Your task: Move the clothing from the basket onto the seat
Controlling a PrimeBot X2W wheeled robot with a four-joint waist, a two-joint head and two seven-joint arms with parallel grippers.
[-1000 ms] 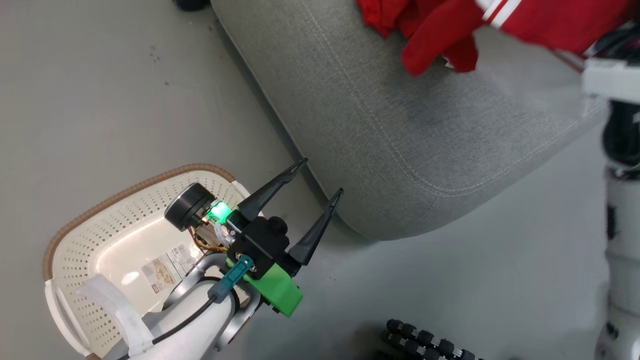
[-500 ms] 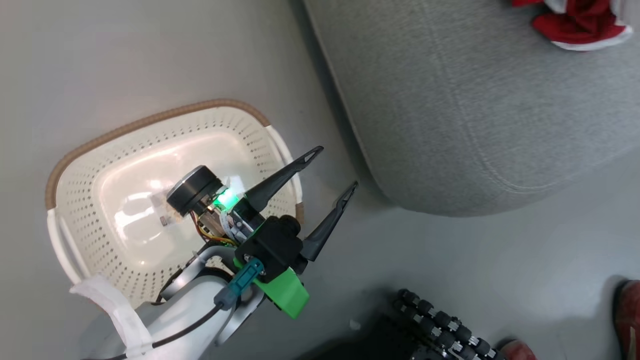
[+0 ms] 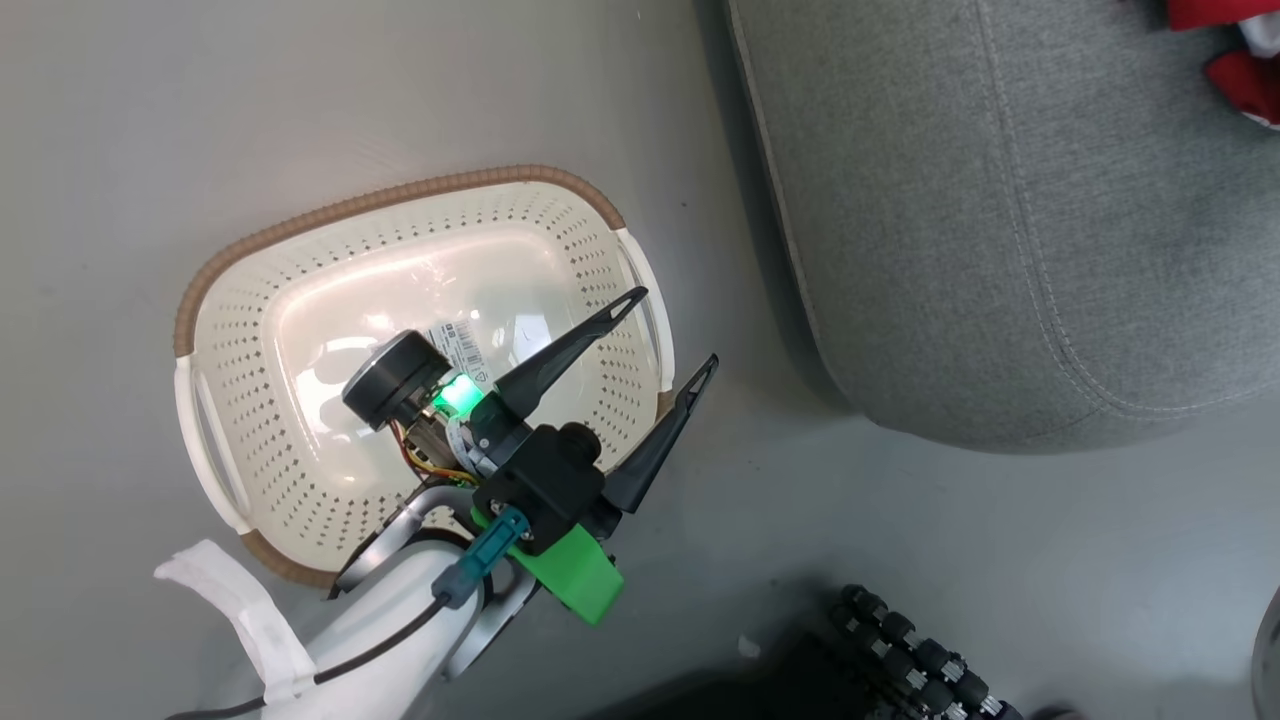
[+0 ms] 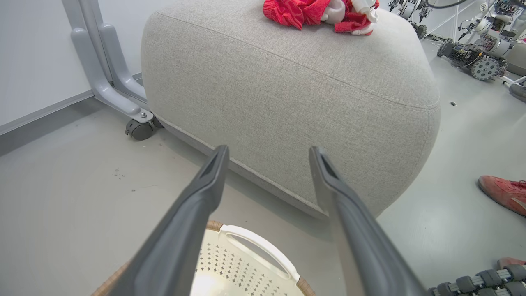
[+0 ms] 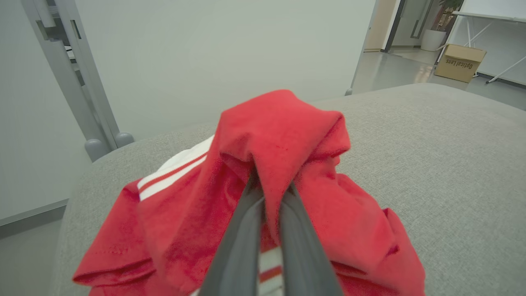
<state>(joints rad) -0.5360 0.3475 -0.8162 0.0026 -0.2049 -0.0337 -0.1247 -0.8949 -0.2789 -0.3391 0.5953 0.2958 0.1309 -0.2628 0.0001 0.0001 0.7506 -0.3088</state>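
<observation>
Firmly the right pincer [image 5: 271, 186] clamps the clothing [image 5: 283, 133] over the seat [image 5: 435, 164].

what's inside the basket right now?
The basket shows a bare cream bottom with a paper label. The open left gripper and its wrist hide part of the bottom and near wall.

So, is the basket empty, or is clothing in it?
Empty: the basket shows bare perforated walls and its bottom label, though the left gripper hides part. The clothing lies on the seat.
</observation>
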